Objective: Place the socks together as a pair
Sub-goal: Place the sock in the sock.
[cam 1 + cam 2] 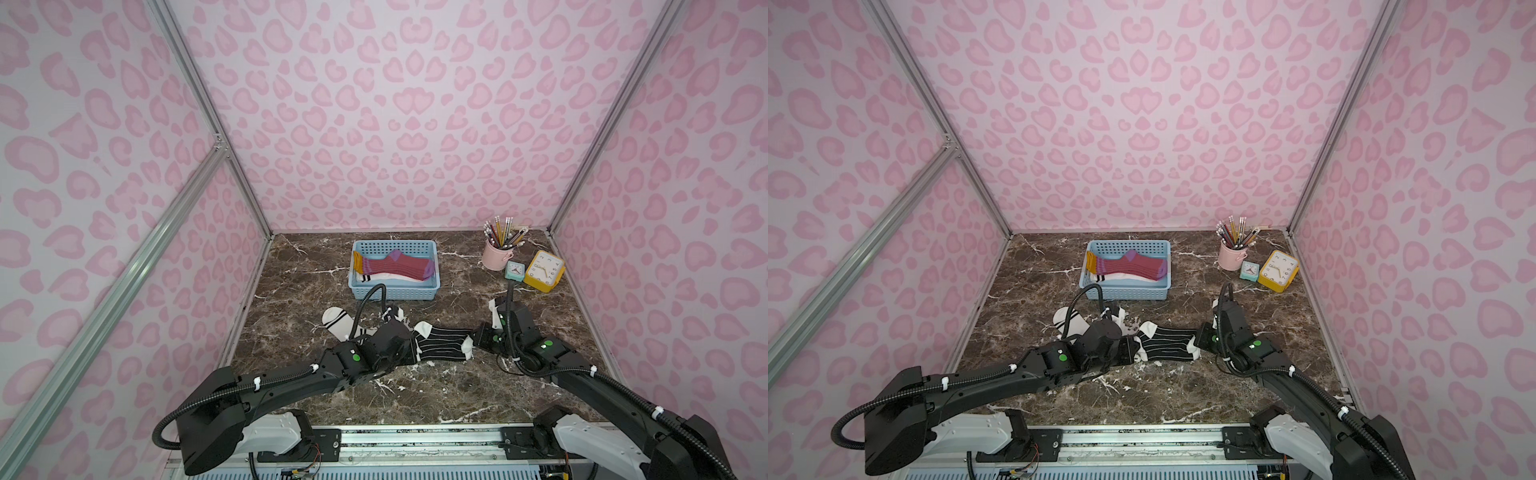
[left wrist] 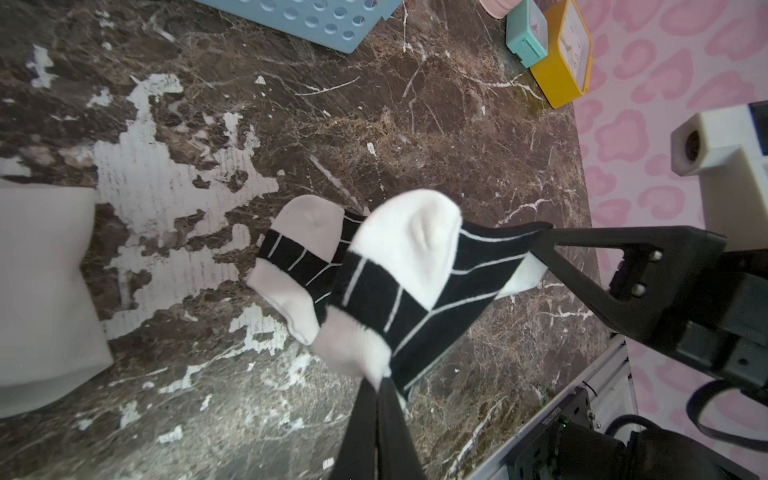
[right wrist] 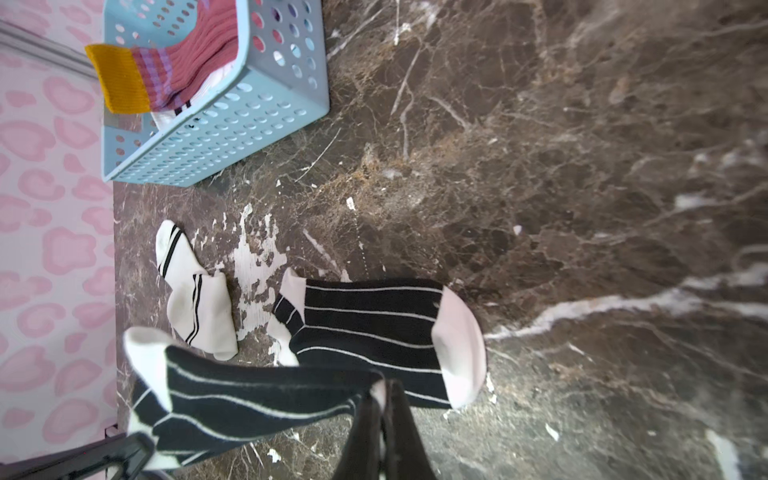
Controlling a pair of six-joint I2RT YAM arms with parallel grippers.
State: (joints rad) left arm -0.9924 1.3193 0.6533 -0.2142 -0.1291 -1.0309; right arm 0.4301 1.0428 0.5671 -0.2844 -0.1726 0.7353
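Over brown marble-patterned bench (image 1: 415, 395), inside pink leopard-print walls (image 1: 415, 124): black white-striped fabric sock (image 2: 415, 282) pinched at opposite ends by closed left hand (image 2: 380, 386) and right hand (image 3: 384, 388), just above matching sock (image 3: 365, 320) lying flat.

Robot test cell dressed up as a room, not a real home. Aluminium extrusion frame (image 1: 244, 187) carries pink leopard-print panels (image 1: 415, 104). Marble-look worktop (image 1: 415, 395), metal rail (image 1: 415, 440) along its front edge. Set dressing: pencil cup (image 1: 496, 254), yellow clock (image 1: 543, 271), teal clock (image 1: 514, 270), blue basket (image 1: 395, 293).
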